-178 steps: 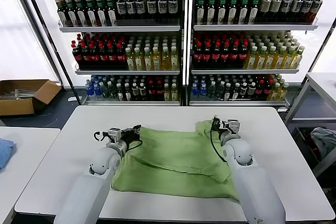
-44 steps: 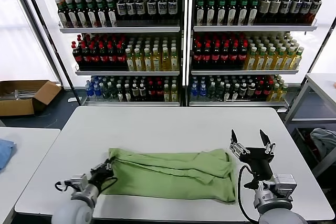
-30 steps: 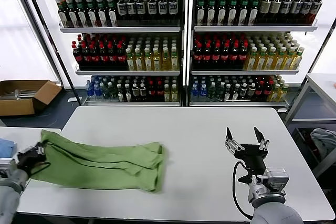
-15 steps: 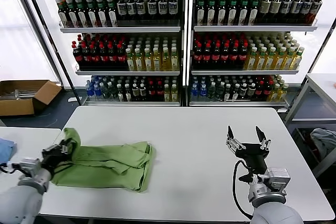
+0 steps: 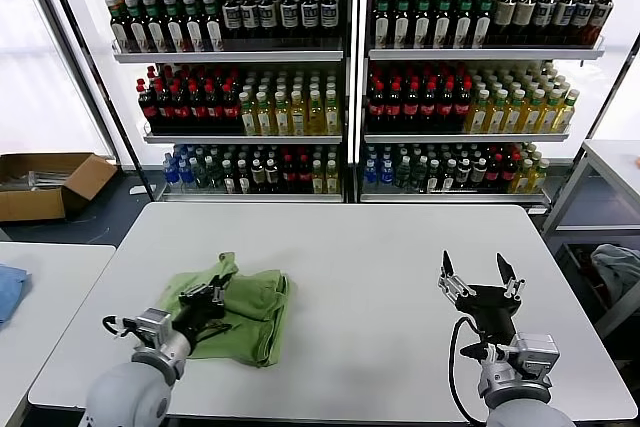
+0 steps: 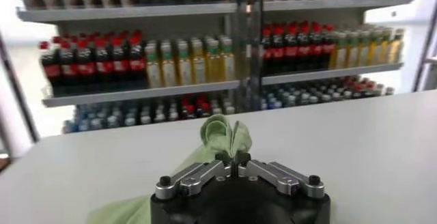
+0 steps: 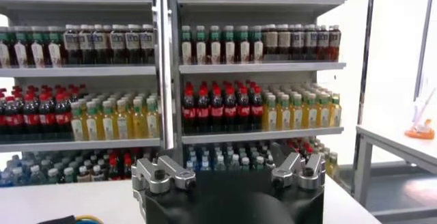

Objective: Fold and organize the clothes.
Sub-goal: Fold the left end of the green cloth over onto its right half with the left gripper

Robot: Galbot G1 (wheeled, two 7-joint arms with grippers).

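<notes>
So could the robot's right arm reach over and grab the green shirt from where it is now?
Probably not easily. The right gripper hangs open over the table's right side, while the green shirt lies bunched on the left, pinched by the left gripper. Nothing blocks the way; it is just far across.

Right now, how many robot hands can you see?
2. The left gripper is shut on the shirt at the table's left; the right gripper hangs open and empty on the right.
</notes>
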